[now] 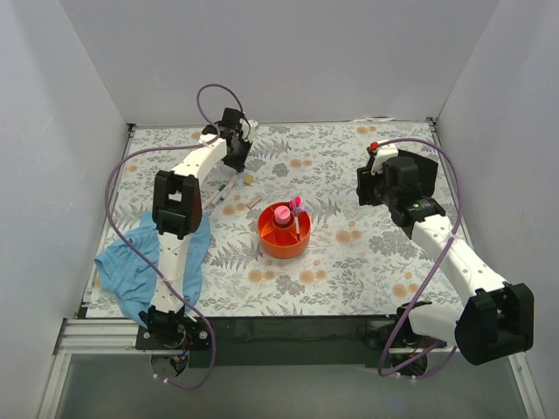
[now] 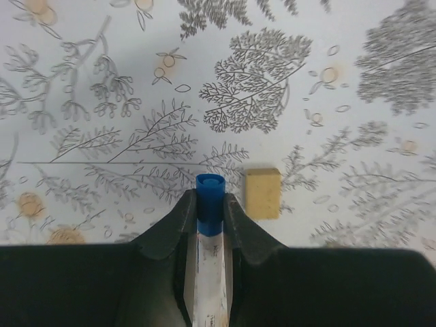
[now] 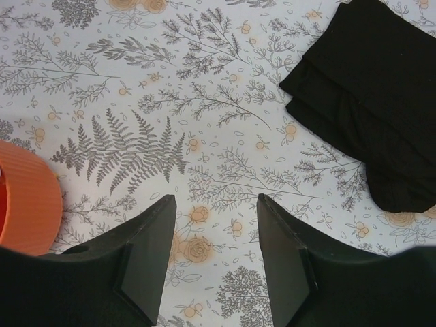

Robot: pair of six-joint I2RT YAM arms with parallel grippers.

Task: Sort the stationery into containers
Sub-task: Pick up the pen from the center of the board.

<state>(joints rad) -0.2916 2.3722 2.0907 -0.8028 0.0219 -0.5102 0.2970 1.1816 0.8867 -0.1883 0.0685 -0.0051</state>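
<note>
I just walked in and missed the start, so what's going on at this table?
Stationery is being sorted into an orange organizer. The left end effector grips a blue-capped white pen at the far side of the table, next to a small tan block. The right end effector is open and empty, hovering to the right of the organizer, which already holds pink pieces.

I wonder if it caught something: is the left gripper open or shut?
Shut: the left gripper clamps the blue-capped pen between its fingers.
</note>
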